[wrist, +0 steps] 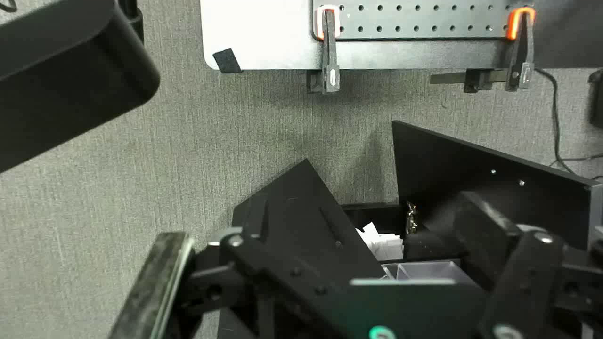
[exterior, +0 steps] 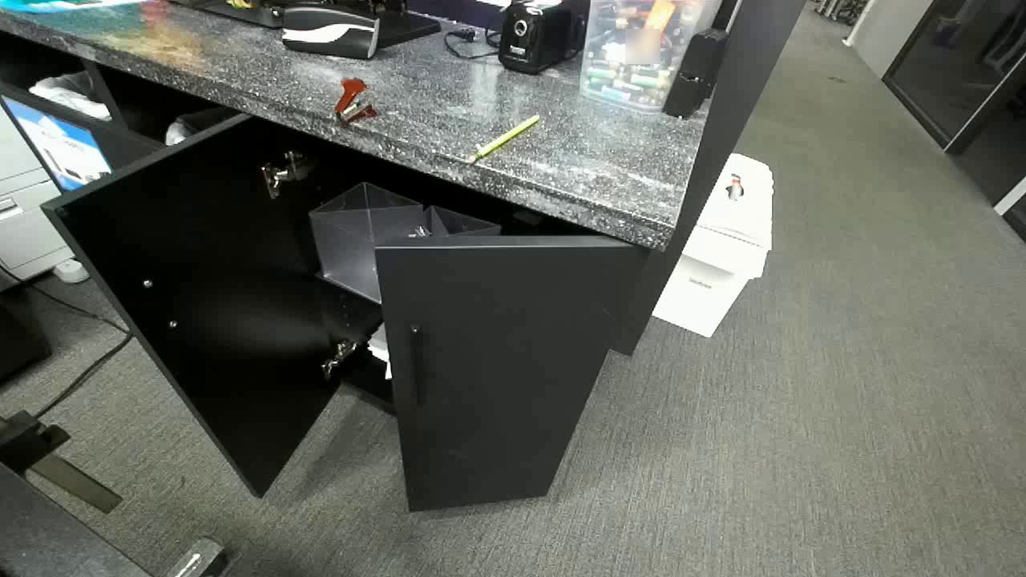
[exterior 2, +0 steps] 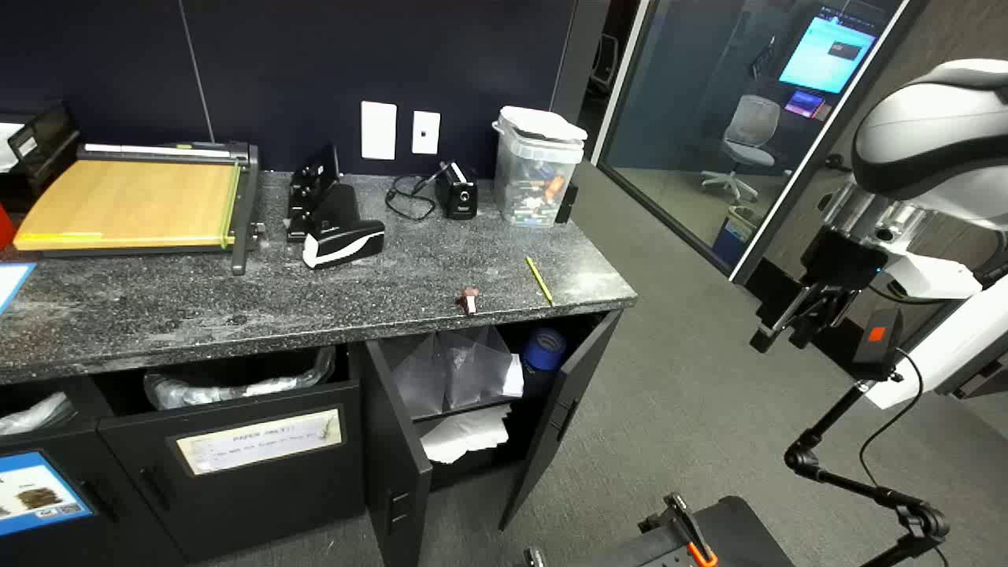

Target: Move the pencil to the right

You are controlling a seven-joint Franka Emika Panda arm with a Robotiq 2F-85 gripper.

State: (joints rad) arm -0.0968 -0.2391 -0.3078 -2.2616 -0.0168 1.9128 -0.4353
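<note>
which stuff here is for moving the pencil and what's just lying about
For the job:
- pencil
- gripper, open, away from the pencil

Just lying about:
- small red tool
- sharpener
- clear tub
- paper cutter

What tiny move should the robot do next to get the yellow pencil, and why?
Maybe swing the open tool a little towards the yellow pencil. In an exterior view, the tool hangs empty, apart from the speckled countertop where the pencil lies, and the wrist view doesn't show the pencil at all, so it looks too far away to grip yet.
</note>
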